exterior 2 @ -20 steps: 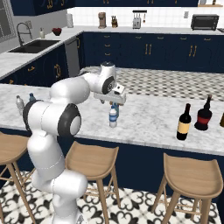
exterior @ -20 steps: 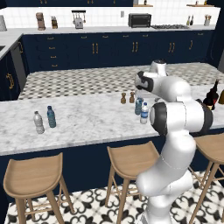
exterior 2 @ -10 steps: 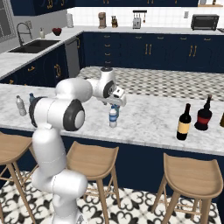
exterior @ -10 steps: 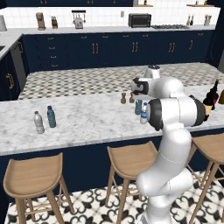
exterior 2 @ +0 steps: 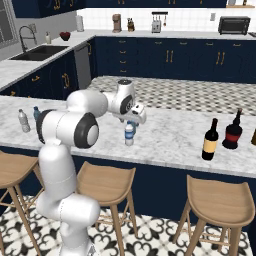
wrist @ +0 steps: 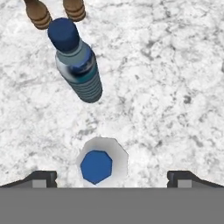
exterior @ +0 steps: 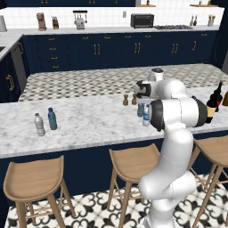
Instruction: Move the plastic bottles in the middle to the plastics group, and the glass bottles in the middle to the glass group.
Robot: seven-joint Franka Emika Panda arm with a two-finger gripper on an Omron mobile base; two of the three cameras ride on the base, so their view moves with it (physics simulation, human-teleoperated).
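Note:
Seen from above in the hand view, the clear plastic bottle [wrist: 101, 164] with a blue label and blue cap stands between my open gripper's [wrist: 113, 179] fingertips [wrist: 41, 178], a little left of centre. The teal plastic bottle [wrist: 76, 65] stands just beyond it. In the base views the gripper [exterior 2: 134, 118] hangs over these two bottles [exterior 2: 129, 134] [exterior: 145, 116] in the middle of the marble island [exterior: 89, 120]. The plastics group [exterior: 45, 122] [exterior 2: 24, 120] stands far left. The yellow-labelled glass bottle [exterior 2: 210, 140] stands beside the red-labelled bottle [exterior 2: 232, 131] of the glass group on the right.
Two small brown shakers [wrist: 38, 15] [exterior: 125, 100] stand just past the teal bottle. Wooden stools [exterior: 133, 162] line the island's near side. A sink [exterior 2: 35, 51] and dark blue cabinets [exterior: 89, 53] run along the back.
The hand has come down a little over the clear bottle and the arm's elbow has turned. The jaws stay open and the bottles have not moved.

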